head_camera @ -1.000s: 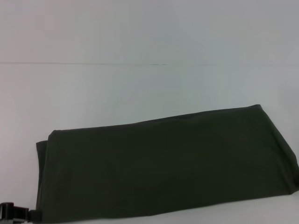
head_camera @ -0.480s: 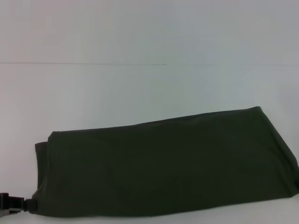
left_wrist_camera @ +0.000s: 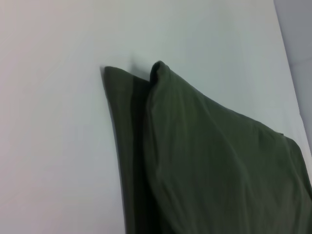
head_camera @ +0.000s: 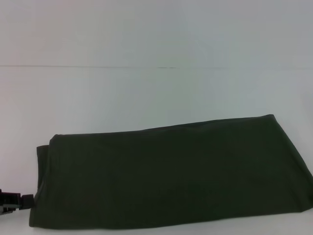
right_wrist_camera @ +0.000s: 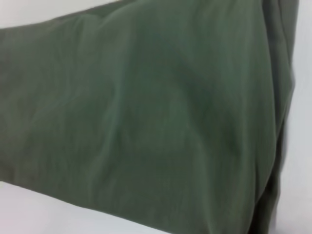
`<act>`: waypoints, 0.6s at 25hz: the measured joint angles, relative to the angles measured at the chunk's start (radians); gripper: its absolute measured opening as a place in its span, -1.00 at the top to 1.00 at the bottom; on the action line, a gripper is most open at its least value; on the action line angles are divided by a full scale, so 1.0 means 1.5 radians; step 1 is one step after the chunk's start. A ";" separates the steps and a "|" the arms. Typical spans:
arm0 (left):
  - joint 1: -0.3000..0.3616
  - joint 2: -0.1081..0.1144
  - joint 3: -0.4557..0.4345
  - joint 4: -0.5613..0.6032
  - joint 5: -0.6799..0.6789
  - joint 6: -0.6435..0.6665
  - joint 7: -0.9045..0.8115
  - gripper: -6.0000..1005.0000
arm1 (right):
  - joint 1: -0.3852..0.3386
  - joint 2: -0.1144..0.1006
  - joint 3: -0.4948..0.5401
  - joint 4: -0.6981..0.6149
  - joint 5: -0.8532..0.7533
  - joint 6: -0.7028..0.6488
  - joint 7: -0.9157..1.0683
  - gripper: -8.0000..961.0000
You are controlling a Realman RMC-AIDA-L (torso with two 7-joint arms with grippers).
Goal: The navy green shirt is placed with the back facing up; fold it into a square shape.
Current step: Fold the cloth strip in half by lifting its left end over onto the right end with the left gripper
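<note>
jaws of the left gripper (head_camera: 14, 201) sit at the near left corner of the long dark olive-green cloth shirt (head_camera: 171, 174); open or closed, i cannot tell. shirt lies folded lengthwise across the white desk (head_camera: 146, 93), long axis left-right. left arm nearer; right gripper unseen.

You have no readable text, label, brand, number or sign in any of the three views. The navy green shirt (head_camera: 171, 174) shows you only plain dark cloth on its upturned face, with no lettering, tag or print on the folded layers just beside the left gripper (head_camera: 12, 201). The white table (head_camera: 146, 93) beyond the gripper carries no markings either. The part of the gripper you can see bears no legible mark.
</note>
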 joint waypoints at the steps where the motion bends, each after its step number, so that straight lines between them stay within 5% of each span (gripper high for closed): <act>1: 0.000 0.000 0.000 0.000 0.001 0.000 -0.003 0.91 | -0.001 -0.002 0.012 -0.004 0.000 -0.005 0.000 0.76; 9: 0.000 0.002 0.001 -0.003 0.005 0.016 -0.031 0.70 | -0.014 -0.008 0.132 -0.049 0.027 -0.024 -0.023 0.04; 15: 0.001 0.009 -0.048 0.002 -0.001 0.038 -0.036 0.50 | -0.041 -0.004 0.168 -0.053 0.232 -0.059 -0.181 -0.48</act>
